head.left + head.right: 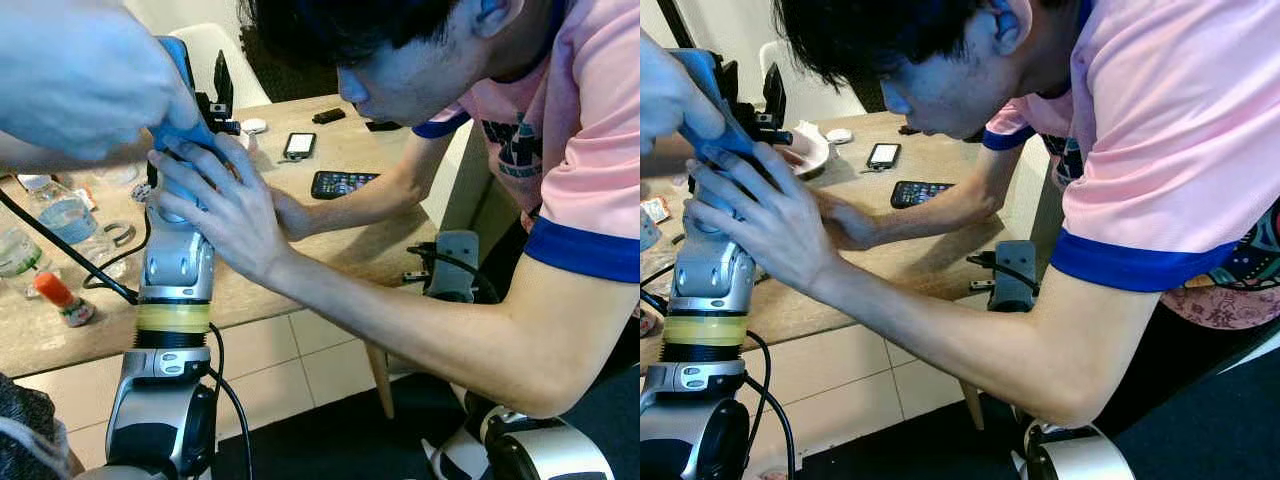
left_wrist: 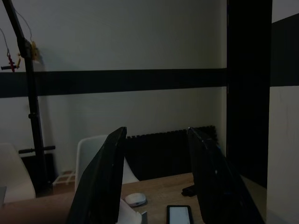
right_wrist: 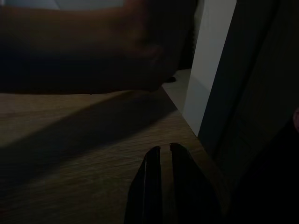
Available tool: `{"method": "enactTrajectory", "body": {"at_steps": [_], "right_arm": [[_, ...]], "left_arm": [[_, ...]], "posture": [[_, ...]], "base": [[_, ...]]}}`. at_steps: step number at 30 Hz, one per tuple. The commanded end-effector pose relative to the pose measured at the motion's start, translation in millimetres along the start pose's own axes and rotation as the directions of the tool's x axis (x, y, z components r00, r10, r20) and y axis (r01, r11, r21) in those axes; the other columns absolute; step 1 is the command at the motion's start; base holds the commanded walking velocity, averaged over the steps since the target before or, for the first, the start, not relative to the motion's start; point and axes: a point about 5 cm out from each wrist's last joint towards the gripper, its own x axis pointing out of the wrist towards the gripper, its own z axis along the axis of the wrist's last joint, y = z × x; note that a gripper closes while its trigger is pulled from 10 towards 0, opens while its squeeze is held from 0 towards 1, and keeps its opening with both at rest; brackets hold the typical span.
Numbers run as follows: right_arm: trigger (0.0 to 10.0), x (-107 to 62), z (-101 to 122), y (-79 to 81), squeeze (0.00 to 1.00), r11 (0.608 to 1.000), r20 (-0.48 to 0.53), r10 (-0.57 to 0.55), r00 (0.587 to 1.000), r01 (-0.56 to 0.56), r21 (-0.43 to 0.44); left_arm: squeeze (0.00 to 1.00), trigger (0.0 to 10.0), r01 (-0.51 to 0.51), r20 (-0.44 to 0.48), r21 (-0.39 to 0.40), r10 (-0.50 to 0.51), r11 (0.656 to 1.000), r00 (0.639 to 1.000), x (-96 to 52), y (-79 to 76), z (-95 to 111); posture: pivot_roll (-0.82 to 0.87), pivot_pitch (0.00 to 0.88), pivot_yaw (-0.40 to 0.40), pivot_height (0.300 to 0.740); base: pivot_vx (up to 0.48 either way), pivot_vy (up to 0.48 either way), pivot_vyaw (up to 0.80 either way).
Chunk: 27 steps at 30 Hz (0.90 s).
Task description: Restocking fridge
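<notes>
A person's hand grips the raised left arm's wrist above the table's near edge; the left gripper stands apart. The right gripper, fingers together, hovers over the tabletop. Bottles stand at its left edge.

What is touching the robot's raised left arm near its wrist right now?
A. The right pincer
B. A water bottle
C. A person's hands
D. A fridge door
C: a person's hands are wrapped around the left arm just below the left pincer, above the wooden table.

Matt wood-grain table (pale), glossy silver metal arm, pink cloth sleeve.
</notes>
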Motion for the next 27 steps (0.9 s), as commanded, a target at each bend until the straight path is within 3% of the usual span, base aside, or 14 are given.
{"method": "enactTrajectory", "body": {"at_steps": [1,27], "right_arm": [[10.0,1.3,1.9,0.7,0.0,1.0,0.002,-0.002,1.0,0.002,0.003],[10.0,0.9,0.1,1.4,0.0,1.0,-0.007,0.002,1.0,-0.002,0.0]], "left_arm": [[0.0,10.0,0.01,-0.006,0.012,-0.01,1.0,1.0,-0.1,-0.9,-0.3],[0.0,10.0,0.009,-0.005,0.013,-0.009,1.0,1.0,-0.1,0.1,-0.1]], "posture": [[0.06,0.0,0.044,0.74],[0.06,0.0,0.042,0.74]], "base": [[0.0,0.0,0.0],[0.0,0.0,0.0]]}}
